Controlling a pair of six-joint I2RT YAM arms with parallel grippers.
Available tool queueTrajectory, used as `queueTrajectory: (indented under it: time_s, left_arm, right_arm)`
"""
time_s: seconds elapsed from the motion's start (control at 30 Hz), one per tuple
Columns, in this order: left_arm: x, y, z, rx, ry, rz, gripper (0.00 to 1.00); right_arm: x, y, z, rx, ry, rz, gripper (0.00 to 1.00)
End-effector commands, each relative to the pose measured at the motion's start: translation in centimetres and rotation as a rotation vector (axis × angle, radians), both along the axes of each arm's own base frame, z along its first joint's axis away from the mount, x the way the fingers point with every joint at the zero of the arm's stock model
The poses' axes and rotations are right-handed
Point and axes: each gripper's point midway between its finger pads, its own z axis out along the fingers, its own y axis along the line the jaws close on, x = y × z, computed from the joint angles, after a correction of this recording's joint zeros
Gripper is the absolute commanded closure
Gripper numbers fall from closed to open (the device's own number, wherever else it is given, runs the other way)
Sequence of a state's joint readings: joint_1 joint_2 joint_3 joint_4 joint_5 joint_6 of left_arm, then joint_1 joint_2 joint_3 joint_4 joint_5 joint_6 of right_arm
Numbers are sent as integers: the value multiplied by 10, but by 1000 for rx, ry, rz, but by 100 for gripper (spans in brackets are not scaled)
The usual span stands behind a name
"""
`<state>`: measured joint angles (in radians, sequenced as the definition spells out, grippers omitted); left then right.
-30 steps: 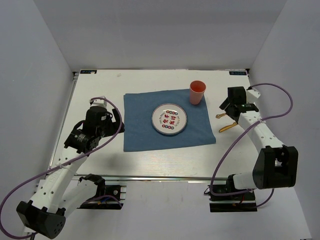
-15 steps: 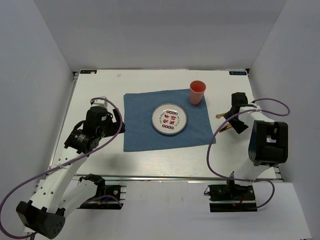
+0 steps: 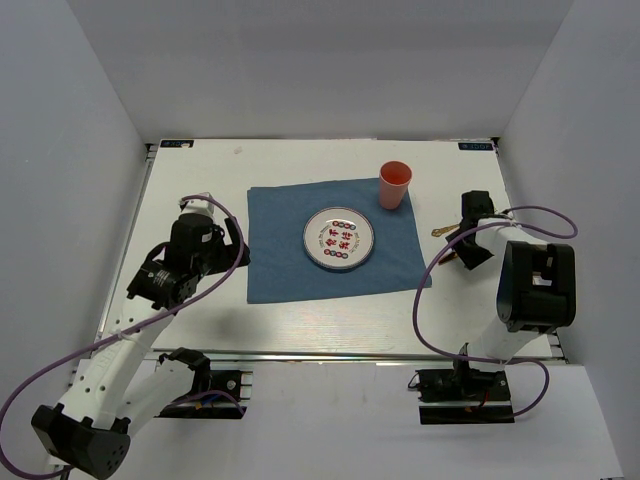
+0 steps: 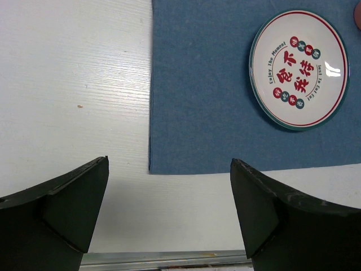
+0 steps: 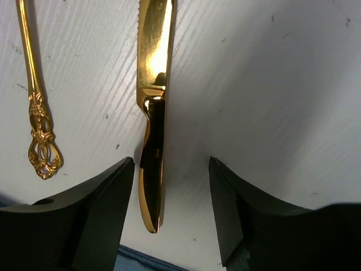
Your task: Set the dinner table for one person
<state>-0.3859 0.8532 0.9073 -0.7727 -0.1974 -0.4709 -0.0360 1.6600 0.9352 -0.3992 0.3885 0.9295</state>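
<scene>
Underneath the blue placemat [image 3: 285, 258] and stretching out past all four of its edges, the dinner table [image 3: 330, 315], white and flat, with a metal rail [image 3: 330, 354] beyond the placemat's near edge. On the placemat, a little right of its middle, a round plate [image 3: 340, 238] with red and blue lettering and a dark green rim. At the placemat's far right corner, upright, a pink cup [image 3: 394, 185] (whether wholly on the cloth or partly off it, hard to tell).

Off the placemat's right edge, flat on the bare tabletop, a gold knife [image 5: 153, 84]. Beside it and apart from it, a gold utensil [image 5: 35, 113] with an ornate handle, its working end out of view.

Low over that knife, the right gripper [image 5: 170, 169], with jaws parted and one finger on each side of the handle, not clamped on it.

Beside the placemat's left edge, the left gripper [image 4: 168, 169], with jaws spread wide and nothing held. Between its fingers in the wrist view, the placemat's near left corner.
</scene>
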Motion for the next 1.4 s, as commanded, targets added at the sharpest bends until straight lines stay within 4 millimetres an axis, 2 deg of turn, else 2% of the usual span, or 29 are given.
queueTrajectory:
  time_s: [0.0,0.1,0.27,0.33,0.37,0.4,0.47,0.5,0.67,0.73,1.03,1.23,1.33,1.37]
  left_arm:
    - [0,-1,6,-6,-30,-8,2]
    - [-1,0,8,-8,-41,-3,2]
    - [-1,1,10,-10,-47,0,2]
    - [-1,2,9,-7,-43,1,2]
    - [-1,1,10,-9,-46,1,2]
    - [-2,1,9,-9,-44,0,2]
    - [-1,2,10,-9,-48,5,2]
    - [-1,2,10,-8,-48,6,2]
    - [-2,4,12,-9,-53,13,2]
    - [-2,4,12,-9,-55,16,2]
    - [-3,6,13,-10,-61,25,2]
    - [-1,5,9,-2,-44,26,2]
    - [-1,5,9,0,-38,25,2]
    - [-1,5,9,0,-38,25,2]
  right_arm:
    - [-27,11,-34,59,92,-47,40]
    - [-32,13,-39,71,89,-49,53]
    - [-36,16,-48,84,110,-27,64]
    - [-37,15,-46,88,112,-26,75]
    - [-36,16,-46,87,103,-22,76]
    - [-37,16,-46,87,100,-24,80]
    - [-39,18,-45,98,88,-13,81]
    - [-40,19,-46,99,89,-2,89]
    - [-47,22,-50,113,114,30,90]
    - [-47,23,-49,114,100,44,100]
    - [-55,19,-48,95,123,52,100]
    - [-56,26,-48,133,161,76,100]
    - [-62,31,-52,161,232,88,100]
    - [-57,30,-47,156,233,89,100]
